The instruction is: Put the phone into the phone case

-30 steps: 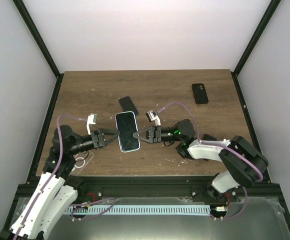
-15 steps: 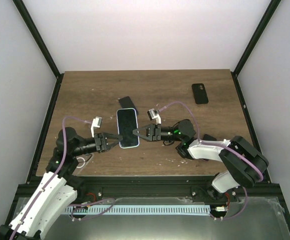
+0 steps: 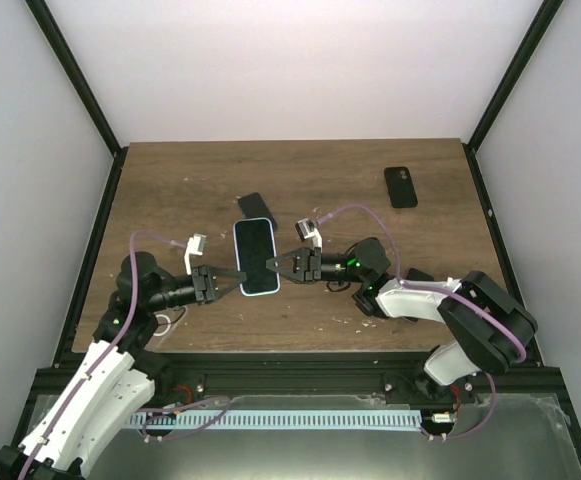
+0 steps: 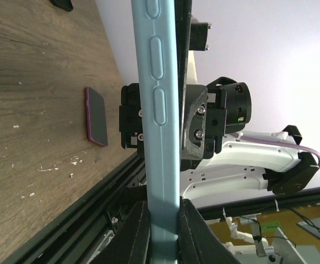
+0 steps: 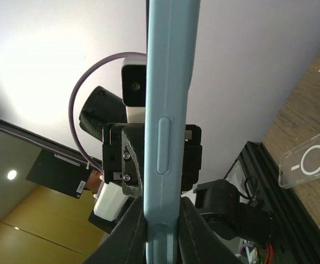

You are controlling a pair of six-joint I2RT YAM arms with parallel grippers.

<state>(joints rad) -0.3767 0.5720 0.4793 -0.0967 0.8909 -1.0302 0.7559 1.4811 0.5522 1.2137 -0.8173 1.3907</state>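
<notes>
The left tool [image 3: 237, 272] and right tool [image 3: 273, 263] both grip the blue phone [image 3: 254, 245] by opposite edges; the clear phone case [image 5: 308, 162] lies apart on the bench [image 3: 320, 170].

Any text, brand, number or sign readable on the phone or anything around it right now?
No readable text anywhere.
Light blue phone: side buttons only, no lettering.
Clear plastic phone case: a ring-and-bar mark, no words.
White sticker on the black panel: too small to read.
</notes>
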